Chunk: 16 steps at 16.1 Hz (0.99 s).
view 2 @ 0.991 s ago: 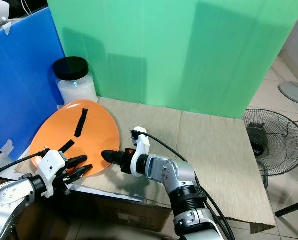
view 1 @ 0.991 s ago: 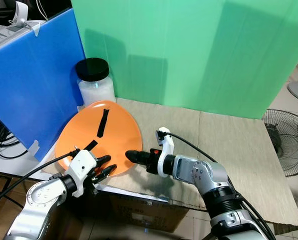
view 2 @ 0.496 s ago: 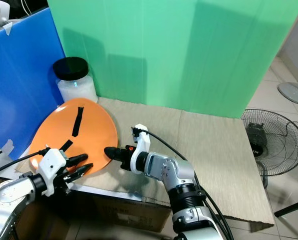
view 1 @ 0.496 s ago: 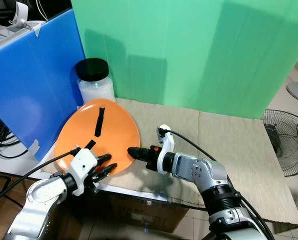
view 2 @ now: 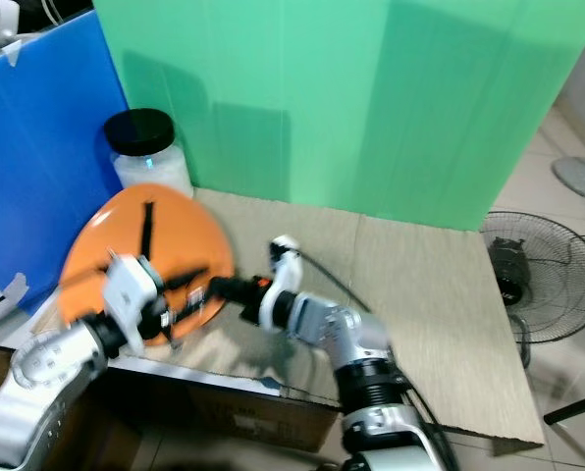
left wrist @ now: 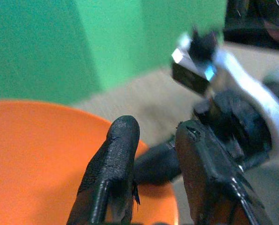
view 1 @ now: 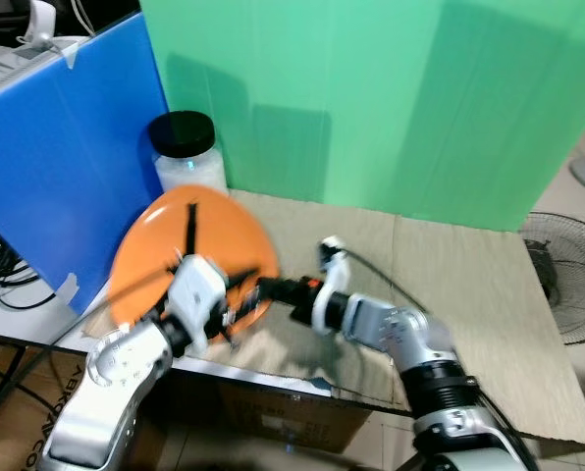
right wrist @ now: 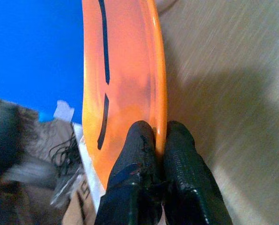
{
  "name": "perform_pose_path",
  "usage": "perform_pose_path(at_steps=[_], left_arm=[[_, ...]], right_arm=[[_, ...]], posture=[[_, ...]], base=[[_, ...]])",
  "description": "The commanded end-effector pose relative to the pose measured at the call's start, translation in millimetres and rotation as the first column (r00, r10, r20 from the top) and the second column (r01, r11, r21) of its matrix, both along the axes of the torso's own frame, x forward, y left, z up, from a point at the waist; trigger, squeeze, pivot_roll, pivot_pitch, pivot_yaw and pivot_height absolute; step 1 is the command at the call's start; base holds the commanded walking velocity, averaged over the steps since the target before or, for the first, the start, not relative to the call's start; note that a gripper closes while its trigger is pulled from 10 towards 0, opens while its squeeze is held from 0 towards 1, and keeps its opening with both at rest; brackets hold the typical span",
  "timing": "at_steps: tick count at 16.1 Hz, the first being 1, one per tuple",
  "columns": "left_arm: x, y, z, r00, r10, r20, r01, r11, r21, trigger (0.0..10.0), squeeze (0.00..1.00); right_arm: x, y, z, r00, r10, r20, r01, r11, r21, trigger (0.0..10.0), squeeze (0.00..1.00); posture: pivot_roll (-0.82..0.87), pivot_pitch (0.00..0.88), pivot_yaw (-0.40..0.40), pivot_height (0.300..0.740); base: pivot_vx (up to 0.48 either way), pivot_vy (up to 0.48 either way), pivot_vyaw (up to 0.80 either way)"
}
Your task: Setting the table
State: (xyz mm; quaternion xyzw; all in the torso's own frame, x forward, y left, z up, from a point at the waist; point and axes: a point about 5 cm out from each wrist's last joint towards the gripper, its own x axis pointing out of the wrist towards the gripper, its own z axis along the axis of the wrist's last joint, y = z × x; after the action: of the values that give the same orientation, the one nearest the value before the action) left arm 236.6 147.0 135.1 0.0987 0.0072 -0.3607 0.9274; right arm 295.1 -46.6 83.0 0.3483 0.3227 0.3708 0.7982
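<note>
An orange plate (view 1: 165,257) with black tape strips stands tilted on its edge at the left of the cardboard-covered table (view 1: 459,285). My right gripper (view 1: 264,288) is shut on the plate's right rim; in the right wrist view its fingers (right wrist: 139,145) pinch the rim of the plate (right wrist: 125,70). My left gripper (view 1: 239,296) hovers over the plate's lower right part, close to the right gripper. In the left wrist view its fingers (left wrist: 118,159) stand a little apart with nothing between them, the plate (left wrist: 32,159) beneath.
A clear jar with a black lid (view 1: 186,155) stands just behind the plate. A blue board (view 1: 57,147) walls the left side and a green backdrop (view 1: 371,98) the back. A fan (view 1: 572,285) stands on the floor at right. The table's front edge is near the arms.
My left arm has swung up and to the right, over the plate and close to the right gripper. The plate has tipped more upright. The right gripper keeps its hold.
</note>
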Motion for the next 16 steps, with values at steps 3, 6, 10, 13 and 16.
perform_pose_path(at_steps=[3,6,10,13,16], left_arm=[[1.5,6.3,21.1,0.989,0.136,0.054,-0.132,0.989,-0.068,10.0,0.0],[-12.7,9.6,22.4,0.983,0.181,0.02,-0.18,0.983,-0.042,10.0,0.0],[-24.9,14.5,20.2,0.964,0.263,0.021,-0.263,0.965,-0.015,10.0,0.0],[-30.0,21.6,15.3,0.921,0.39,-0.002,-0.39,0.921,-0.018,10.0,0.0],[-34.5,45.6,13.1,0.872,0.48,-0.094,-0.489,0.854,-0.178,10.0,0.21]], right_arm=[[8.6,-33.5,17.1,0.993,-0.098,0.066,0.098,0.995,0.008,0.0,0.0],[10.0,-67.3,38.2,0.978,-0.146,0.149,0.145,0.989,0.02,0.0,0.0],[-2.0,-109.1,57.7,0.957,-0.204,0.207,0.187,0.977,0.099,0.0,0.0],[-14.2,-129.3,62.1,0.933,-0.272,0.235,0.25,0.961,0.121,0.0,0.0],[-13.6,-129.1,67.7,0.928,-0.291,0.233,0.252,0.95,0.183,0.0,0.0]], posture=[[-0.05,0.0,0.002,0.74],[-0.04,0.0,0.009,0.74],[-0.04,0.0,0.012,0.74],[-0.05,0.0,0.024,0.74],[-0.05,0.0,0.02,0.74]], base=[[0.0,0.0,0.0],[0.0,0.0,0.0],[0.0,0.0,0.0],[0.0,0.0,0.0],[0.0,0.0,0.0]])
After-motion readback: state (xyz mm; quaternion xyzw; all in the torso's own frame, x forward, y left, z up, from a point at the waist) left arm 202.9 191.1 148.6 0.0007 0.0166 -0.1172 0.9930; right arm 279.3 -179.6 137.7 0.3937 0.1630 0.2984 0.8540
